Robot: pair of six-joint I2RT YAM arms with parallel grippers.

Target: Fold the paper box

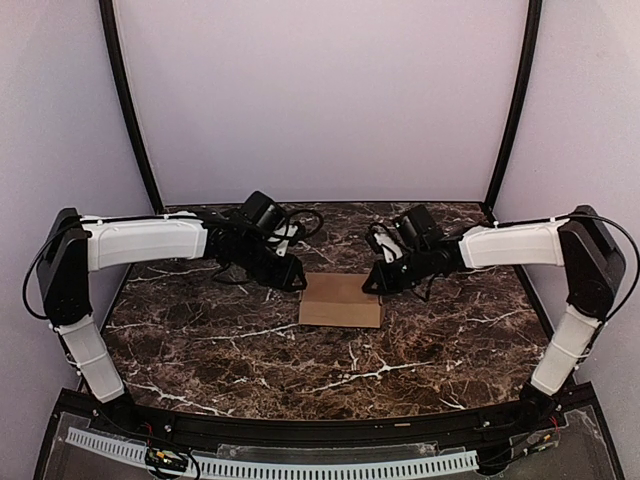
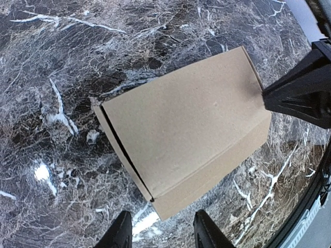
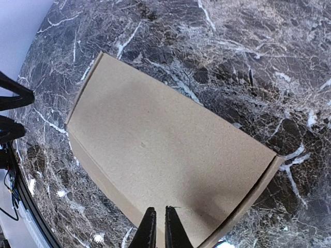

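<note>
Dark marble-pattern table top (image 1: 200,350) with white veining is filling the work area. Plain pale walls (image 1: 320,100) are closing it in behind and on both sides. Two black curved poles (image 1: 130,110) are rising at the rear corners. Even light is glinting off the stone. A white perforated strip (image 1: 300,467) is running along the near edge.

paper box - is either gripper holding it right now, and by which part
Nothing looks held. The left gripper is open at the box's near corner without pinching it; the right gripper is nearly shut over its top face.
</note>
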